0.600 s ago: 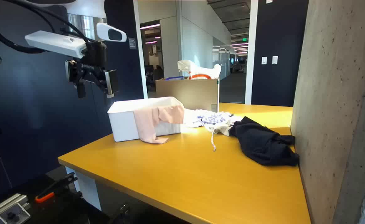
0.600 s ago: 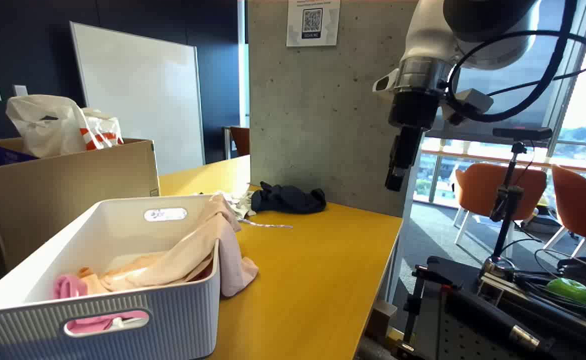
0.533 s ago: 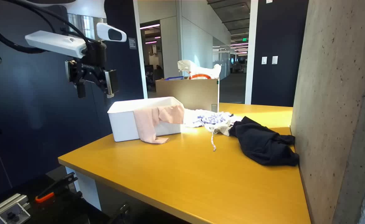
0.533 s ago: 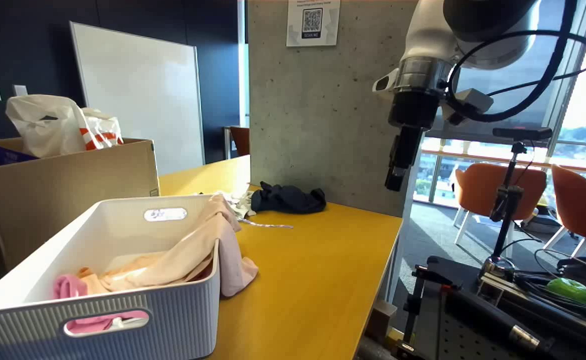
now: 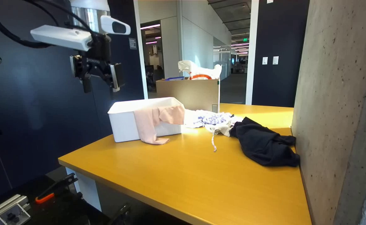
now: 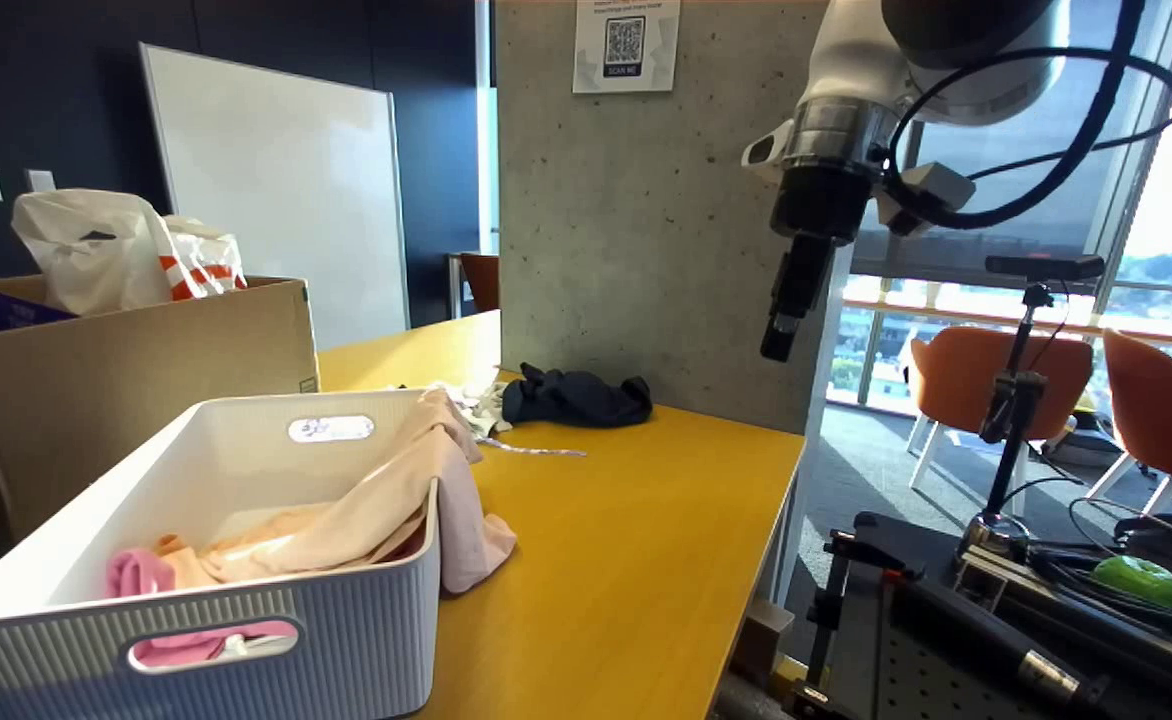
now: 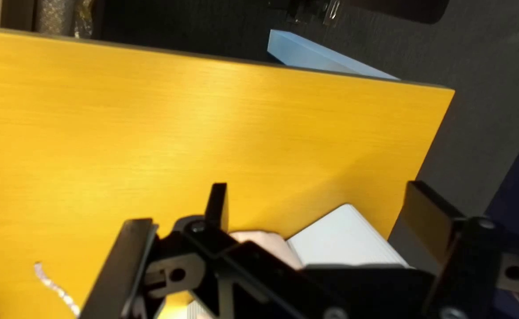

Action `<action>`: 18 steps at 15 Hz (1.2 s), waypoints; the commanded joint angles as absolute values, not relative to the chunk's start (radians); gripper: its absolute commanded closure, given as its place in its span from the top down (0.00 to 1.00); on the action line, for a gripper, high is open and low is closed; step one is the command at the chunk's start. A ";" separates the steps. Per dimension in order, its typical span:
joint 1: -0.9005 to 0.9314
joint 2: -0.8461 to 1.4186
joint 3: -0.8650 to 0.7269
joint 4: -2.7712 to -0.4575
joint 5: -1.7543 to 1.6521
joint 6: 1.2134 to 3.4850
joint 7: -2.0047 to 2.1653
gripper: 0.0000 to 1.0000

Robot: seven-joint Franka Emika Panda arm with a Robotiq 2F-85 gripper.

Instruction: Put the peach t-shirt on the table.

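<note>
The peach t-shirt (image 5: 147,125) is limp and hangs over the side of the white box (image 5: 120,128), its lower end on the yellow-orange table (image 5: 186,168). In an exterior view the peach t-shirt (image 6: 466,530) runs from inside the white box (image 6: 346,640) over its rim. My gripper (image 5: 101,89) is open and empty, above and to one side of the box, well clear of the cloth; it also shows edge-on in an exterior view (image 6: 778,345). In the wrist view a bit of the peach t-shirt (image 7: 266,245) shows, partly hidden by the open gripper (image 7: 317,188).
A black garment (image 5: 267,145) lies by the concrete pillar (image 5: 336,93). A white patterned cloth (image 5: 215,118) lies beside it. A cardboard box (image 5: 187,93) with plastic bags stands behind the white box. Pink cloth (image 6: 141,573) lies inside the white box.
My gripper has risen slightly, moving a little right in an exterior view and a little left in an exterior view. It stays open. The cloths and the box have not moved.
</note>
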State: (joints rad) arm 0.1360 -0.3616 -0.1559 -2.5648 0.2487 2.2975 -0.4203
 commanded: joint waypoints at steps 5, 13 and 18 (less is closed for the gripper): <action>0.077 -0.089 -0.177 -2.103 0.177 2.202 -0.585 1.00; -0.047 0.313 -0.102 -1.646 0.138 2.032 -0.797 1.00; -0.092 0.528 -0.040 -1.375 0.045 2.030 -0.846 1.00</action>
State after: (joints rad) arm -0.0571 0.4003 -0.0905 -1.5727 0.0905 2.0890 -0.8041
